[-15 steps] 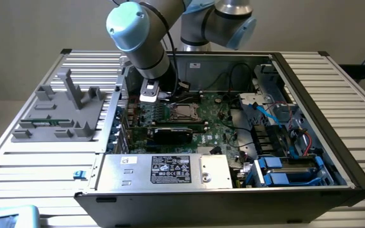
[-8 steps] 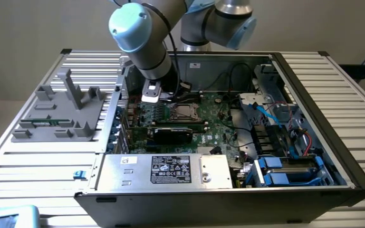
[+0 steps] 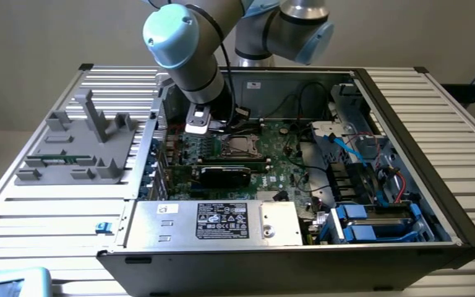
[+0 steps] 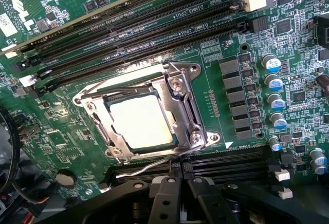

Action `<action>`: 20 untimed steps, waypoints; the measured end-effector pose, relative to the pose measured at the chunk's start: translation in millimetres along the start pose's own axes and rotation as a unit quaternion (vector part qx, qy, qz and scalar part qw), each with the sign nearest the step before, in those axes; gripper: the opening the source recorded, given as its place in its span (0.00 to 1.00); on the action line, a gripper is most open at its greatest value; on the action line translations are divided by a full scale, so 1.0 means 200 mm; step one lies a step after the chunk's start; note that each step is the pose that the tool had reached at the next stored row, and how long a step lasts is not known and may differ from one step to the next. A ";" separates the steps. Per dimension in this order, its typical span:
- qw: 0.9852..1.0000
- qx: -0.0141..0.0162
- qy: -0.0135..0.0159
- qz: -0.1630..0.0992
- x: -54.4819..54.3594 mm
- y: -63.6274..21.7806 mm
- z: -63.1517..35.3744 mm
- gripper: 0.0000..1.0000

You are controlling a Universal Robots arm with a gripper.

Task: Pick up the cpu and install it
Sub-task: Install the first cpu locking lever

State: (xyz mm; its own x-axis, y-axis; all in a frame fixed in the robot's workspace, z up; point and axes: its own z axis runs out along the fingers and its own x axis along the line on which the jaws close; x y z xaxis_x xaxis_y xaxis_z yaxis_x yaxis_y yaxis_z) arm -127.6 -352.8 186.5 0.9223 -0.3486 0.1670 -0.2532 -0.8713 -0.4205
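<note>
Seated in the motherboard [image 4: 241, 106] socket [image 4: 144, 113] under its metal frame: the cpu [image 4: 140, 121], shiny top showing. Closed and empty at the socket's six o'clock edge: the fingers [image 4: 180, 175]. Inside the open computer case [image 3: 402, 99], on the slatted desk [image 3: 47, 210].

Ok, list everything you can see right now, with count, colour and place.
PC case: one, black, open on the slatted table.
Motherboard: one, green, inside the case.
Cpu: one, silver, seated in the socket frame on the motherboard.
Card: one, black, near the socket.
Silver box: one, black label, at the case's front.
Grey fixture: one, on the table at the exterior view's left.
Arm: one, grey-blue, above the case.
Tool: one, black, shut, empty, beside the socket.
</note>
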 end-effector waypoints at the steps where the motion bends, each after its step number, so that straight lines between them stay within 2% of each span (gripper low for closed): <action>1: 1.000 0.000 0.000 0.000 0.00 0.000 0.000 0.11; 8: 1.000 -0.001 -0.001 0.001 0.00 -0.004 -0.015 0.11; 20: 1.000 -0.001 -0.001 0.001 0.01 0.000 -0.014 0.11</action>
State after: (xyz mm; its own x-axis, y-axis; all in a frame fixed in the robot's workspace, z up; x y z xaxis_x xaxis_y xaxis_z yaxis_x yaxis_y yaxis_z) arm -126.5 -354.4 189.4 0.9226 -0.3494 0.1637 -0.2555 -0.8711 -0.4194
